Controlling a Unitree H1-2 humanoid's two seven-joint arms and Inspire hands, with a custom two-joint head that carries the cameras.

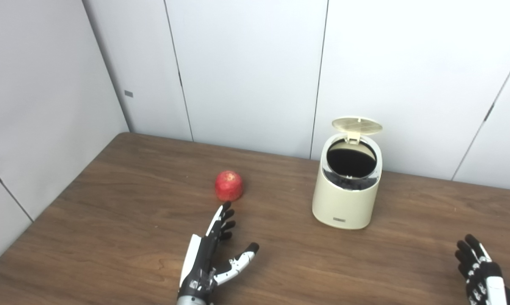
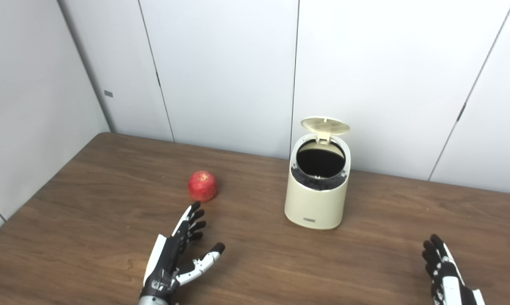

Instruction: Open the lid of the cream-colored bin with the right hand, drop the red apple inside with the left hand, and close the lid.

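Presently on the wooden table (image 1: 111,237), listed from its left edge to its right:

1. Left hand (image 1: 210,254): enters over the near edge, left of centre, palm turned inward, fingers (image 1: 226,216) stretched toward the far edge and spread apart, thumb splayed to the right. Holds nothing.

2. Red apple (image 1: 229,185): rests on the tabletop just beyond the left hand's fingertips, not touching them, nearer the far edge than the near one, left of the bin.

3. Cream-colored bin (image 1: 344,199): stands upright toward the far edge, right of centre, well apart from the apple. Dark interior visible through the round mouth.

4. Lid (image 1: 357,125): hinged at the bin's back rim, swung fully up.

5. Right hand (image 1: 481,271): at the near right corner, partly cut off by the frame; visible fingers extended and apart, empty, well clear of the bin.
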